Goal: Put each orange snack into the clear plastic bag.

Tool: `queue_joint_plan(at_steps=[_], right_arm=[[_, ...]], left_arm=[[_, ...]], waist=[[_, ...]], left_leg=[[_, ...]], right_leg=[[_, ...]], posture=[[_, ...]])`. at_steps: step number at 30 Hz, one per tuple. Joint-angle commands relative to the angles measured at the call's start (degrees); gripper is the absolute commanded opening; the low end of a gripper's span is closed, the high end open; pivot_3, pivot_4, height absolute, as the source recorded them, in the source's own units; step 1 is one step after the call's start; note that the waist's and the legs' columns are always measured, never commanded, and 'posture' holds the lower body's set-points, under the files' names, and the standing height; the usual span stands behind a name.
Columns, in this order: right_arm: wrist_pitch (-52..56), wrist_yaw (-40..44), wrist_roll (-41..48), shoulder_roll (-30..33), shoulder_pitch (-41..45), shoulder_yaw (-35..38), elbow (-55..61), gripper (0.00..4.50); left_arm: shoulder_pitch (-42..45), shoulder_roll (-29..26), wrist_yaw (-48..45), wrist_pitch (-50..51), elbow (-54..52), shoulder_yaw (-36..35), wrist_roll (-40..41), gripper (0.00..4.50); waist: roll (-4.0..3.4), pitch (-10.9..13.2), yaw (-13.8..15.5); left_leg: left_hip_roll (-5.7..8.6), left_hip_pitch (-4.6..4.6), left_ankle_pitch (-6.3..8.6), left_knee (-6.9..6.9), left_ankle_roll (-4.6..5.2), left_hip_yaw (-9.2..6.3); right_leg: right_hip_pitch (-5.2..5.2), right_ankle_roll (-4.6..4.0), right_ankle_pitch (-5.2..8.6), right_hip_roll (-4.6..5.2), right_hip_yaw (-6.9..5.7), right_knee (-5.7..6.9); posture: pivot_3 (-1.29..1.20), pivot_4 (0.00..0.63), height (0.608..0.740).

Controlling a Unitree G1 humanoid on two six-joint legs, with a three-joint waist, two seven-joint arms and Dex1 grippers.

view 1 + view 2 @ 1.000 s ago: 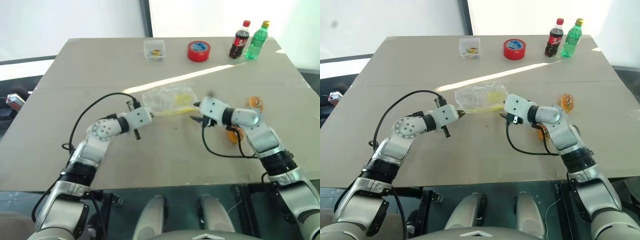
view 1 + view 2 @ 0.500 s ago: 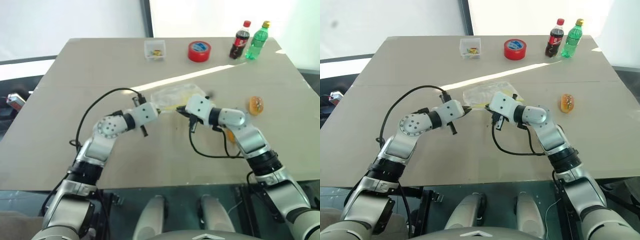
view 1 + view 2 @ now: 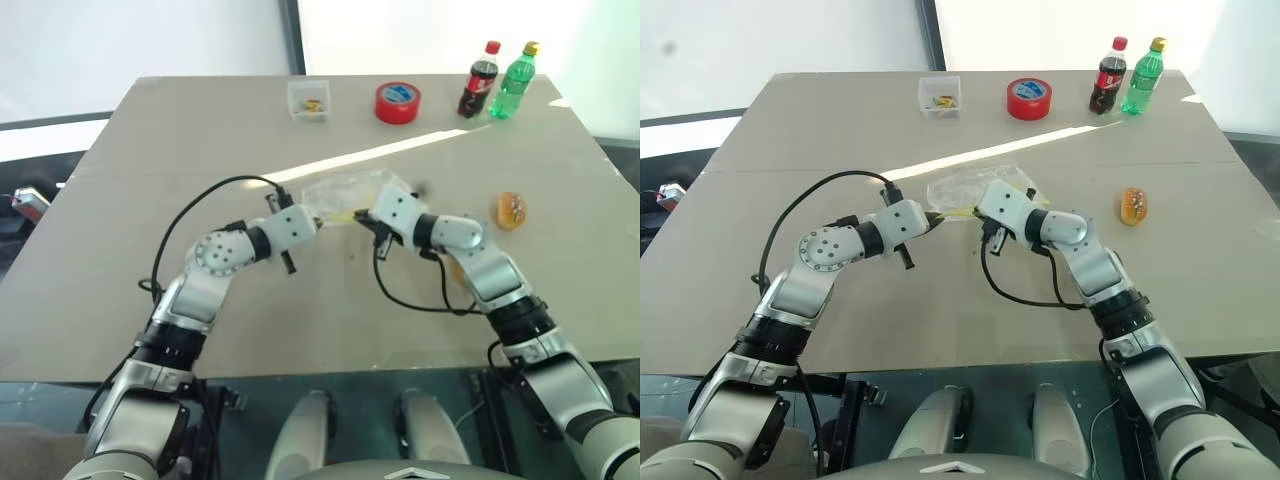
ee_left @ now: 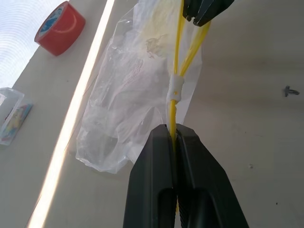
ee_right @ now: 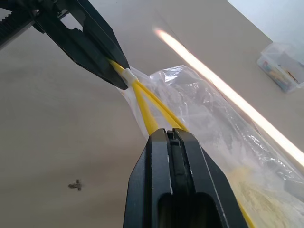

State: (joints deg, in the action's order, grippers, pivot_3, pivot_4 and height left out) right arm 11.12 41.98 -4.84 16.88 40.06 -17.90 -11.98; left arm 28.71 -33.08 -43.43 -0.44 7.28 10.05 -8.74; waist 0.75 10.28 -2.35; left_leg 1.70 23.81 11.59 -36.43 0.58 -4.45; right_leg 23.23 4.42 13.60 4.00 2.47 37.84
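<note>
Clear plastic bag (image 3: 352, 192), yellow strip pinched by the closed left end effector

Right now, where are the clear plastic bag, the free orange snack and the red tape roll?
clear plastic bag (image 4: 128, 95), left wrist view, crinkled body.
orange snack (image 3: 1132, 205), right eye view, its middle.
red tape roll (image 3: 1027, 99), right eye view, top face.

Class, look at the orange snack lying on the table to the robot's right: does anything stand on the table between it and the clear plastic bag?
Nothing visible does. The orange snack lies apart on bare table; the clear plastic bag is pinched at its yellow strip by the left gripper.
</note>
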Motion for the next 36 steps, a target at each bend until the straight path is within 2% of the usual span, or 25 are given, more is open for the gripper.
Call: queue_joint_plan(at_steps=[1, 7, 14, 15, 16, 18, 22, 23, 30, 36], right_arm=[[1.09, -2.10, -0.85, -0.57, 2.02, 1.08, 0.02, 0.06], [2.96, -6.40, -3.75, -1.39, 3.47, 0.75, -2.15, 0.06], [-2.12, -17.82, -17.03, -1.46, 5.68, -5.19, -6.78, 0.06], [-2.54, -18.42, -18.70, -1.32, 5.89, -6.22, -7.22, 0.59], [-2.94, -18.89, -20.38, -1.02, 6.08, -7.25, -7.69, 0.88], [-4.82, -19.62, -24.01, -0.06, 6.70, -9.57, -9.02, 2.02], [-6.85, -21.78, -29.78, 1.08, 8.14, -12.66, -10.78, 3.76], [-6.95, -21.85, -30.61, 1.23, 8.33, -13.00, -11.14, 4.39], [-8.95, -21.40, -33.07, 3.20, 7.45, -12.30, -10.52, 4.39], [-3.12, -9.91, -23.01, 5.73, -0.02, -5.01, 6.92, 4.39]], left_arm=[[0.74, 0.16, -0.38, -1.39, -2.14, -0.08, 0.95, 0.00], [0.04, 1.05, -0.72, -0.88, -3.11, 0.33, 1.03, 0.00], [0.36, 2.14, 1.13, 1.16, -3.38, 0.30, -0.16, 0.00], [0.30, 2.25, 1.35, 1.49, -3.56, 0.31, -0.26, 0.00], [0.24, 2.34, 1.50, 1.76, -3.77, 0.40, -0.35, 0.00], [0.00, 2.57, 1.75, 2.26, -4.40, 0.68, -0.45, 0.00], [-0.04, 3.21, 2.61, 3.54, -5.15, 0.86, -0.63, 0.00], [0.01, 3.39, 2.81, 3.82, -5.24, 0.81, -0.70, 0.00], [-0.17, 4.53, 4.45, 5.95, -6.29, 0.92, -1.42, 0.00], [-0.19, 4.84, 6.71, 8.31, -6.53, 0.57, -2.46, 0.00]], waist=[[0.00, 0.00, 0.00], [0.00, 0.00, 0.00], [0.00, 0.00, -0.03], [0.00, 0.00, -0.03], [0.00, 0.00, -0.04], [0.00, 0.00, -0.05], [0.00, 0.00, -0.05], [0.00, 0.00, -0.06], [0.00, 0.00, -0.05], [0.00, 0.00, 0.01]], left_leg=[[0.00, 0.00, 0.00, 0.00, 0.00, 0.00], [0.00, 0.00, 0.00, 0.00, 0.00, 0.01], [0.00, 0.00, 0.00, 0.02, -0.01, 0.02], [0.00, 0.01, -0.01, 0.02, -0.01, 0.02], [0.00, 0.02, -0.01, 0.03, -0.01, 0.03], [0.00, 0.02, -0.01, 0.03, -0.01, 0.04], [0.01, 0.02, -0.01, 0.03, -0.01, 0.06], [0.01, 0.02, -0.01, 0.03, -0.01, 0.06], [0.01, 0.02, -0.01, 0.03, -0.02, 0.05], [0.01, 0.04, -0.01, 0.03, -0.01, -0.01]], right_leg=[[0.00, 0.00, 0.00, 0.00, 0.00, 0.00], [0.01, 0.00, 0.00, 0.00, 0.00, 0.00], [0.06, 0.00, 0.00, 0.00, 0.01, 0.02], [0.06, 0.00, 0.00, 0.00, 0.02, 0.02], [0.08, 0.00, 0.00, 0.00, 0.04, 0.02], [0.08, 0.00, 0.00, 0.00, 0.06, 0.03], [0.08, 0.00, 0.00, 0.00, 0.06, 0.02], [0.09, 0.00, 0.00, 0.00, 0.06, 0.02], [0.08, 0.00, 0.00, -0.01, 0.06, 0.02], [0.07, 0.00, 0.00, 0.00, 0.06, -0.01]], posture=[[0.00, 0.150, 0.740], [0.00, 0.150, 0.740], [0.00, 0.150, 0.740], [0.00, 0.150, 0.740], [0.00, 0.150, 0.740], [0.00, 0.150, 0.740], [0.00, 0.150, 0.740], [0.00, 0.150, 0.740], [0.00, 0.150, 0.740], [0.00, 0.150, 0.740]])
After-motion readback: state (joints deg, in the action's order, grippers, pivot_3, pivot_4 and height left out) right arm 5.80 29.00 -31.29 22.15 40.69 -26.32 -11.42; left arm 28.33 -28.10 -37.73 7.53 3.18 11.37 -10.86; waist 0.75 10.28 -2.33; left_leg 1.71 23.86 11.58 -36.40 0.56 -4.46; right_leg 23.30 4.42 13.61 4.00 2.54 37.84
